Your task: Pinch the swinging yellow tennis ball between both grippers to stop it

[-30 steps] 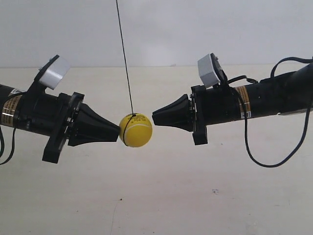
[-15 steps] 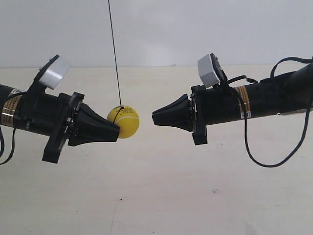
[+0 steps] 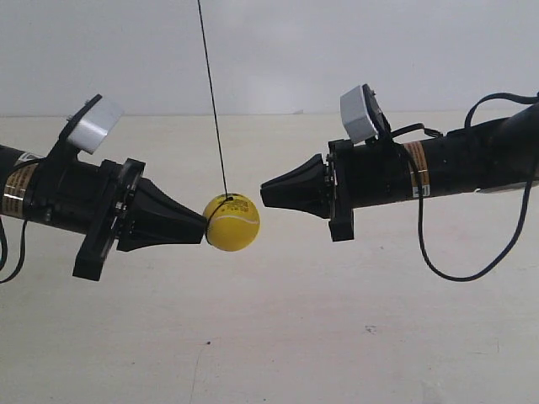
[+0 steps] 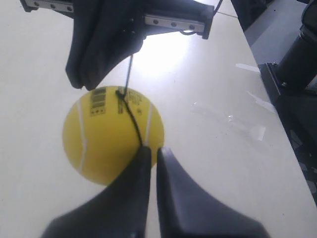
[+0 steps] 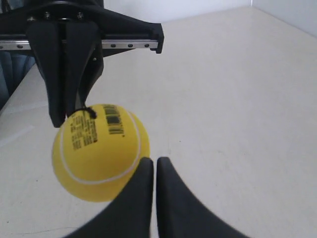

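The left gripper [image 4: 152,149] has its fingers pressed together with a thin slit between them. The right gripper [image 5: 150,161] is the same, closed to a point. The arm at the exterior view's left [image 3: 59,198] is near level. The arm at the exterior view's right [image 3: 455,164] slopes down toward its tip. The tips face each other, apart, with the right-side tip higher.

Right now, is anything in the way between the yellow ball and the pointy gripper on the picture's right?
Nothing visible is. Only open air lies between the gripper at the exterior view's right and the yellow tennis ball. The gripper at the exterior view's left has its tip at the ball's other side.
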`<action>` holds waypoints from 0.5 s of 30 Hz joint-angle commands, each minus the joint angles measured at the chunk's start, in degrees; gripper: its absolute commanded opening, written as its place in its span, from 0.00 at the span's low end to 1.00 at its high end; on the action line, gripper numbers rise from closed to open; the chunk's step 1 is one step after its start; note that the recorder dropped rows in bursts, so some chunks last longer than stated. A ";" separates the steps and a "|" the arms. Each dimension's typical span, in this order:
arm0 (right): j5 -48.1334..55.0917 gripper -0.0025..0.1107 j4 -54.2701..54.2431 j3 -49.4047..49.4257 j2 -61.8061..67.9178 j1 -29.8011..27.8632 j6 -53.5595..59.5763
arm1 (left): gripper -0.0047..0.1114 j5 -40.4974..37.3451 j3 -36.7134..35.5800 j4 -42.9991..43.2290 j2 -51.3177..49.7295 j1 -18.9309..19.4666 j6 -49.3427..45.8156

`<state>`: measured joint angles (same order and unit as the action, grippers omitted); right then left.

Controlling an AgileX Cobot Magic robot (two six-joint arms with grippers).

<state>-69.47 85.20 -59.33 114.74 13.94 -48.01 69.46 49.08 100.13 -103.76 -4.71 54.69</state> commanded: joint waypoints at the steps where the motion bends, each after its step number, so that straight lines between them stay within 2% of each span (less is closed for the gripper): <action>1: -0.49 0.02 0.07 -0.10 -0.01 0.06 0.55 | 0.08 0.50 0.27 -0.18 -0.22 -0.48 -0.35; 15: -0.49 0.02 0.36 -3.06 4.70 2.56 -0.97 | 0.08 -0.83 0.27 -0.18 -0.22 -0.48 -0.35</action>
<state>-69.47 85.33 -62.22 119.61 16.42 -48.71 69.04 49.08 100.13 -103.76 -4.71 54.69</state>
